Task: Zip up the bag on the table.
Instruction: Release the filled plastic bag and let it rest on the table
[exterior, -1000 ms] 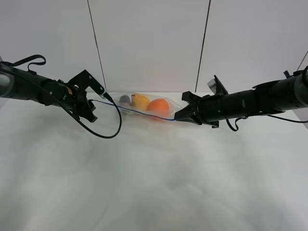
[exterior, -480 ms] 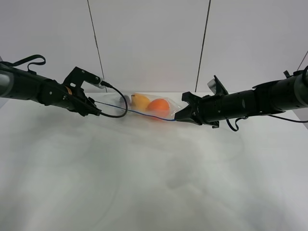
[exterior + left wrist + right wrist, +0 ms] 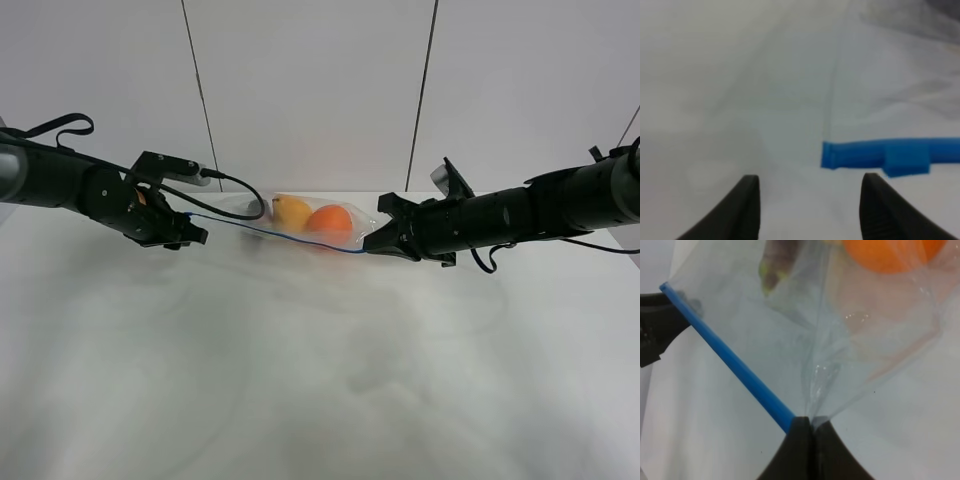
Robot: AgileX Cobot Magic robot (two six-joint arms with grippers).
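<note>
The clear bag (image 3: 312, 224) lies at the back of the white table (image 3: 320, 380), with a yellow fruit (image 3: 291, 212) and an orange (image 3: 329, 221) inside. Its blue zipper strip (image 3: 275, 235) runs stretched between both grippers. My right gripper (image 3: 372, 246) is shut on the strip's right end and the bag corner (image 3: 801, 415); the orange (image 3: 890, 252) and the eggplant tip (image 3: 777, 262) show beyond. My left gripper (image 3: 192, 236) is open. In the left wrist view the strip's free end (image 3: 860, 154), with a slider tab, lies just beyond the gripper (image 3: 810, 205), not between the fingers.
A black cable (image 3: 235, 205) loops from the left wrist over the bag's left end. A white panelled wall (image 3: 310, 90) stands behind the table. The left gripper's fingers (image 3: 655, 330) show at the strip's far end in the right wrist view.
My left wrist has rolled and dropped lower beside the strip's left end, its cable loop lifting off the table. The right gripper and the bag have barely moved.
</note>
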